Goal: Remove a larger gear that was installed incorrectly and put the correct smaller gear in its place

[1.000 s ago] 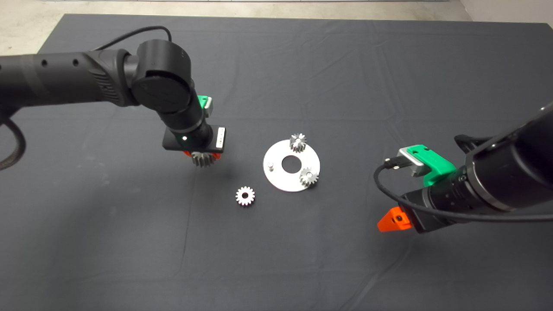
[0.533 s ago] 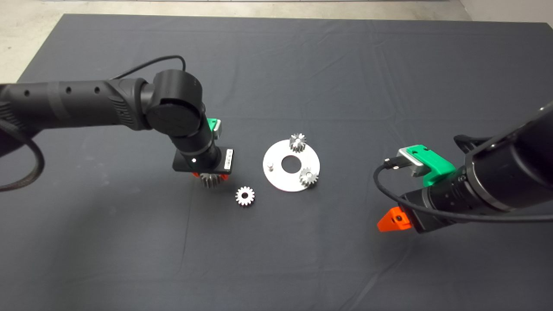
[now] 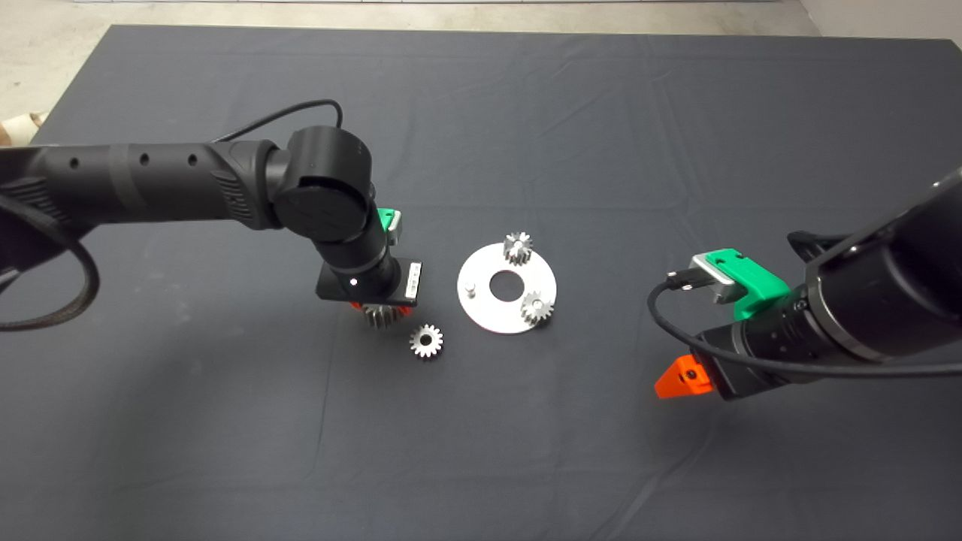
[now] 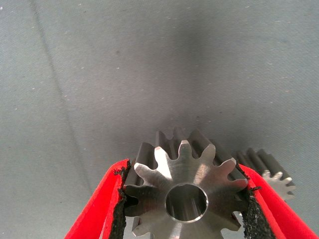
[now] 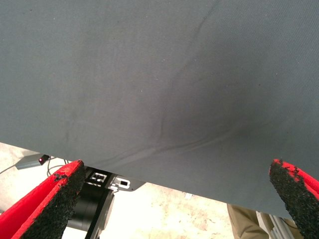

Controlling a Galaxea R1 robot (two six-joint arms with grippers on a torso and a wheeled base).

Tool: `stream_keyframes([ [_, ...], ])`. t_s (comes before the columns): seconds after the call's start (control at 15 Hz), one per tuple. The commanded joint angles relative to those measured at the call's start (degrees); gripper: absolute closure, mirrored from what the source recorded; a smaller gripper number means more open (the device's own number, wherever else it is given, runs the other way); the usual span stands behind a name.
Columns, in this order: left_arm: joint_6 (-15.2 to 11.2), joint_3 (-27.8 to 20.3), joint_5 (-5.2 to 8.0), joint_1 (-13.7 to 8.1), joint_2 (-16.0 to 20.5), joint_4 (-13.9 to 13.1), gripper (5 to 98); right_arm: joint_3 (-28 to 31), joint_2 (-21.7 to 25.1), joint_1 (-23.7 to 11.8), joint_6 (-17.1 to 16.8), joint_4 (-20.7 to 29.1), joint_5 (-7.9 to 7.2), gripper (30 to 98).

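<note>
Gear, the larger gear (image 4: 185, 195), is gripped in left claw (image 4: 184, 204); right claw (image 5: 174, 199) spread wide; label unreadable.

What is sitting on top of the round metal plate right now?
The round metal plate carries two small gears, one at its far edge and one at its near right edge, plus a bare peg. Its centre hole is open. Whether pegs sit under those gears is hidden.

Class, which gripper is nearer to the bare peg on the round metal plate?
Left. The left gripper, holding a gear, hangs just beside the plate on the peg's side. The right gripper waits well off on the plate's far side.
</note>
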State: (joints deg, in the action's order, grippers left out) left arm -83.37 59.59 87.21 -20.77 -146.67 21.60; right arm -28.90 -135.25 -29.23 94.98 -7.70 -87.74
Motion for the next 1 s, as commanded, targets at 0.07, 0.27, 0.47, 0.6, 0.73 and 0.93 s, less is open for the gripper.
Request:
stream_keyframes([
  [0.07, 0.25, -0.17, 1.39, -0.76, 0.12, 2.16, 56.4, 0.00, -0.41, -1.18, -0.14, 0.93, -1.82, 30.8],
  [0.27, 1.93, 3.51, 1.19, -0.68, 0.08, 4.24, 56.3, 0.09, -0.32, -1.18, -0.14, 1.00, -1.82, 30.8],
  [0.47, 2.16, 3.94, 1.03, -0.68, 0.54, 4.24, 54.2, 0.18, -0.24, -1.27, -0.14, 1.02, -1.83, 30.8],
  [0.6, 2.51, 3.90, 1.03, -0.68, 0.45, 4.24, 54.2, 0.09, -0.32, -1.27, -0.14, 1.02, -1.82, 30.8],
  [0.73, 2.60, 3.77, 1.03, -0.68, 0.63, 4.24, 55.8, 0.00, -0.50, -1.27, -0.14, 1.02, -1.82, 30.8],
  [0.93, 2.16, 3.50, 0.85, -0.85, -0.87, 4.15, 57.2, 0.00, -0.50, -1.27, -0.14, 1.02, -1.83, 30.8],
])
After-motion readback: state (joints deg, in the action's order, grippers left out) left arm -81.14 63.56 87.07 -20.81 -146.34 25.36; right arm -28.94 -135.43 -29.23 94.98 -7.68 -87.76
